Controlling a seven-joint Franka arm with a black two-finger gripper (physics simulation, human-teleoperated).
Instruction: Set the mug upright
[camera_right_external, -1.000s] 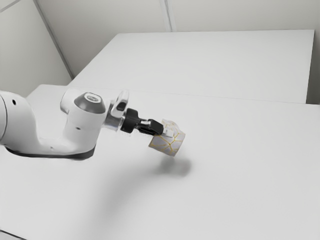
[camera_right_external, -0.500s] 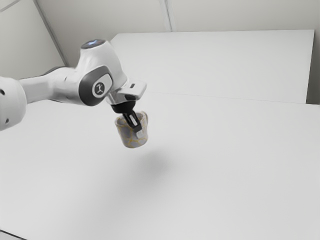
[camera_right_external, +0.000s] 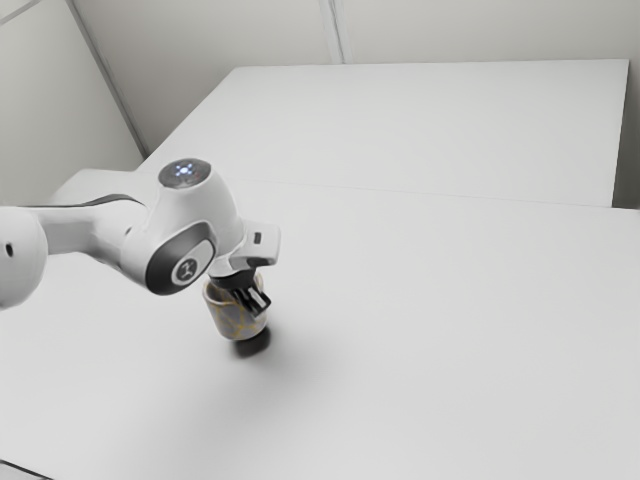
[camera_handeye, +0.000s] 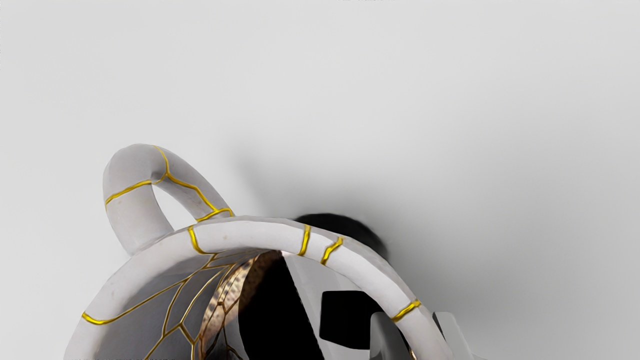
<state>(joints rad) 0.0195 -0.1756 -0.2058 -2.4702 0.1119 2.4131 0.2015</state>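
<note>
The mug (camera_right_external: 228, 318) has come down and toward the exterior view's left since the earlier frame, now mouth up, leaning slightly, low over the table (camera_right_external: 450, 320); the gripper (camera_right_external: 258, 304) pinches its wall from inside and outside

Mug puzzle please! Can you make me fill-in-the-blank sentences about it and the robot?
The loop on the mug's side is its ____.
One finger of the gripper is inside the mug; the other is ____.
The arm comes in from the exterior view's ____.

Missing words: handle; outside; left.
</note>
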